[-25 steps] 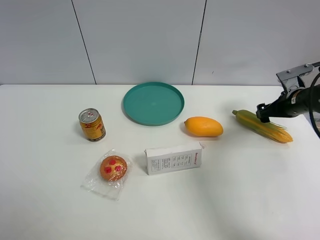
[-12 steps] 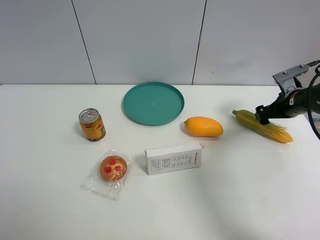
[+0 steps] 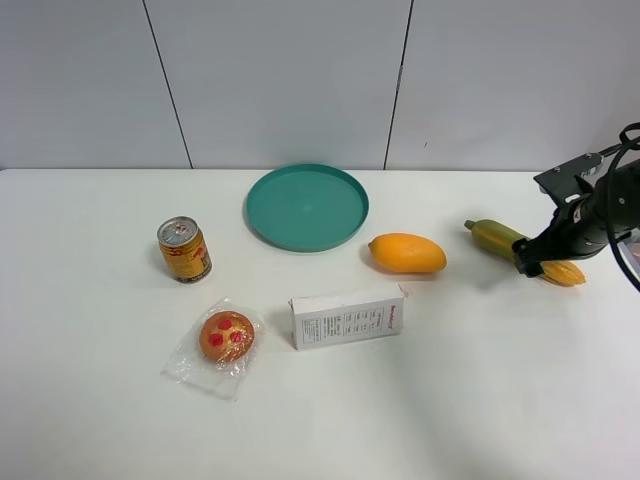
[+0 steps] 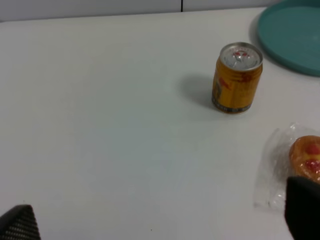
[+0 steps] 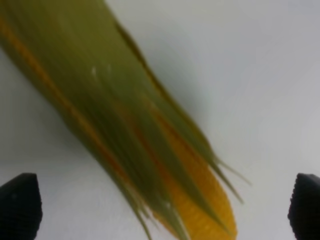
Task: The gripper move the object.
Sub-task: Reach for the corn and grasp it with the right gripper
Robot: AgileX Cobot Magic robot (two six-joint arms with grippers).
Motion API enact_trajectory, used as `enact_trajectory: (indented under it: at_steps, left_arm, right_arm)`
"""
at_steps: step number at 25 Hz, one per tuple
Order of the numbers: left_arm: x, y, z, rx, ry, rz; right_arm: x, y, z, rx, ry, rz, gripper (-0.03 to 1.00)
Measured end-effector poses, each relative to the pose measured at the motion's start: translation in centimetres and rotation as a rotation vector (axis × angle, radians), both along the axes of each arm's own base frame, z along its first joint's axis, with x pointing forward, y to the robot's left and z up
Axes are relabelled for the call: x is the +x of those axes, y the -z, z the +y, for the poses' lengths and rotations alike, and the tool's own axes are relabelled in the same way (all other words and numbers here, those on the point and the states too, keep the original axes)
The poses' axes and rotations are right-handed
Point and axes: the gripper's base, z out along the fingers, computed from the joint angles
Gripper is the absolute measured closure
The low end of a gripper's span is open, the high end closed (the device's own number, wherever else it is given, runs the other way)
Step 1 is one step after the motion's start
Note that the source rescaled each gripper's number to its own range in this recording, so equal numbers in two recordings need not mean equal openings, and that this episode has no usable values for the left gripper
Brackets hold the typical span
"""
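The corn lies on the white table at the right, green husk end toward the mango and yellow tip toward the right edge. My right gripper is low over the corn's middle and hides part of it. In the right wrist view the corn fills the frame, blurred and very close. The right gripper is open, with one dark fingertip on each side of the ear. My left gripper is open and empty above bare table. It does not show in the exterior view.
An orange mango lies just left of the corn. A teal plate sits at the back centre, with a white box in front of it. A gold can and a wrapped bun are at the left. The left wrist view also shows the can and the bun.
My right gripper has dropped from behind the corn down over its middle, covering part of the ear. The corn and the other things have not moved.
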Motion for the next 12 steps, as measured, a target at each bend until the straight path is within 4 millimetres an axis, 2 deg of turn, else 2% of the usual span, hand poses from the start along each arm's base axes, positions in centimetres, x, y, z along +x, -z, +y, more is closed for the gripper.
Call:
enact_trajectory:
  at_steps: [5, 12]
  left_arm:
    - [0.00, 0.00, 0.00, 0.000, 0.000, 0.000]
    - [0.00, 0.00, 0.00, 0.000, 0.000, 0.000]
  right_arm:
    - [-0.24, 0.17, 0.31, 0.015, -0.046, 0.038, -0.03]
    - [-0.18, 0.19, 0.66, -0.023, -0.207, 0.052, -0.03]
